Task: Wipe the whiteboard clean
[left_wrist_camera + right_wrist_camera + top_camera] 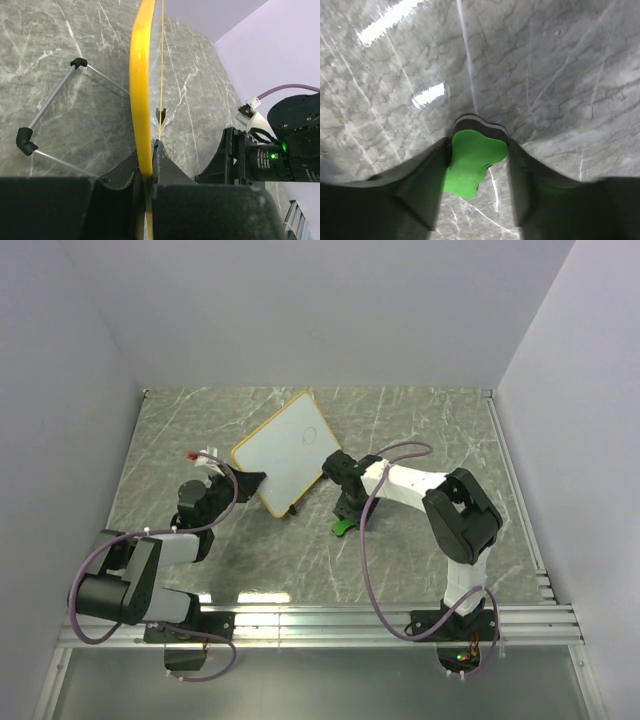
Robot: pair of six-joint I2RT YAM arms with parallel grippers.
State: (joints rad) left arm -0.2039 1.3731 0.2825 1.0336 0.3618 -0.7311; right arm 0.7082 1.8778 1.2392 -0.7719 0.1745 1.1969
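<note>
Bench [420,420]: grey marble.
Whiteboard [285,450]: centre-left, tilted up, faint oval mark [312,433] not yet erased.
Left pincer [151,150]: clamped on the board's near edge.
Right pincer [477,150]: closing around green eraser [472,162], just right of the board.
Risk: hard wiping could twist the board out of that thin edge grip.

Obstacles: tilted whiteboard [285,450], green eraser [344,527] near it

whiteboard [285,450] left, eraser [344,527] right and nearer
</note>
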